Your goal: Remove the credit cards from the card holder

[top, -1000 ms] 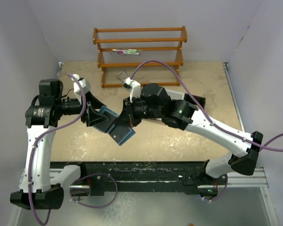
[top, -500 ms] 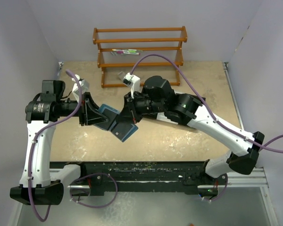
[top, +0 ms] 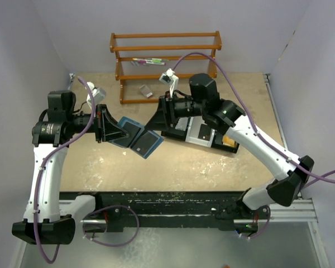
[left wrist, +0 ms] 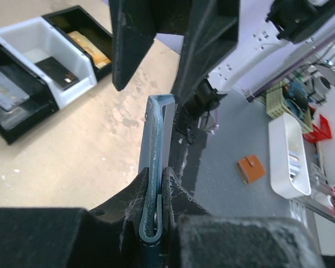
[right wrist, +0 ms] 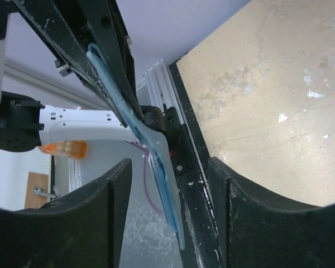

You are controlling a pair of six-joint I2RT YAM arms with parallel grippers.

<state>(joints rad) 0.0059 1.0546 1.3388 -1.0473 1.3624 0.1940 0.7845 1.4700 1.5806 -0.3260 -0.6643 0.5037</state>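
No lettering, brand or number is legible on the card holder [top: 145, 145], the tray [left wrist: 72, 92] or anything else.

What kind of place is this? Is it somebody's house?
Probably a robot lab, not a house. A white-and-black left robot arm and right robot arm stand bolted at a beige speckled table, boxed in by plain lilac walls; beyond it, a white plastic storage bin sits on a grey surface.

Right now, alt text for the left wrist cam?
The left gripper is clamped on the teal-blue card holder, seen edge-on and sticking up from its fingers. Beyond it the right gripper is opening, letting go of the holder's far end. At upper left sits a black tray with a dark card in its white middle compartment.
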